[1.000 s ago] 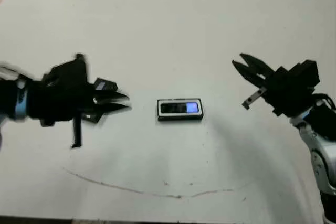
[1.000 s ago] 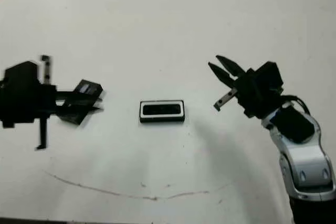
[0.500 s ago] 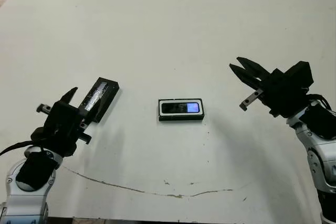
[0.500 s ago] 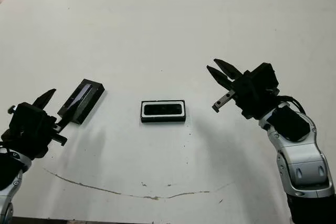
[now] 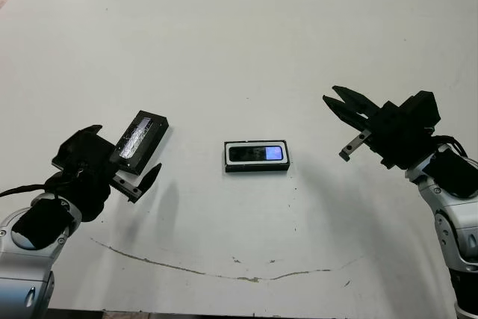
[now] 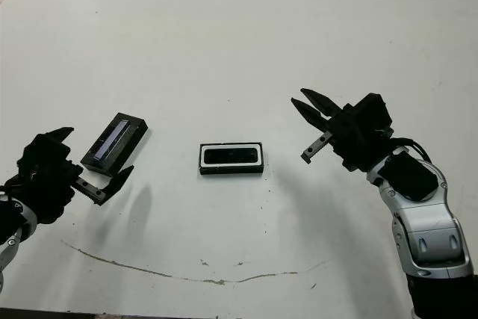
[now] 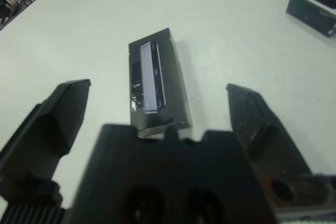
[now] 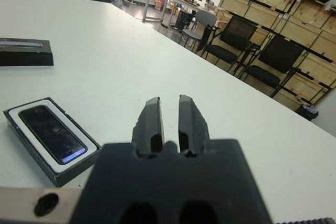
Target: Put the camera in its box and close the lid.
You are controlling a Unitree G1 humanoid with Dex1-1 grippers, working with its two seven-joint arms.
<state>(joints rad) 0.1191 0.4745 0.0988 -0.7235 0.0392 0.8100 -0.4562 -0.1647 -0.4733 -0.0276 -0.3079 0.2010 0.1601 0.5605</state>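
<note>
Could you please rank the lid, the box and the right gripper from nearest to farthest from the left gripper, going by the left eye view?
1. The lid, right beside the left gripper.
2. The box, at the table's middle.
3. The right gripper, far across on the right.

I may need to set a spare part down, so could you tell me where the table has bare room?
The far half of the table beyond the box is bare, as is the near strip before it. Between box and right gripper is open. It is crowded where the left gripper sits by the lid.
</note>
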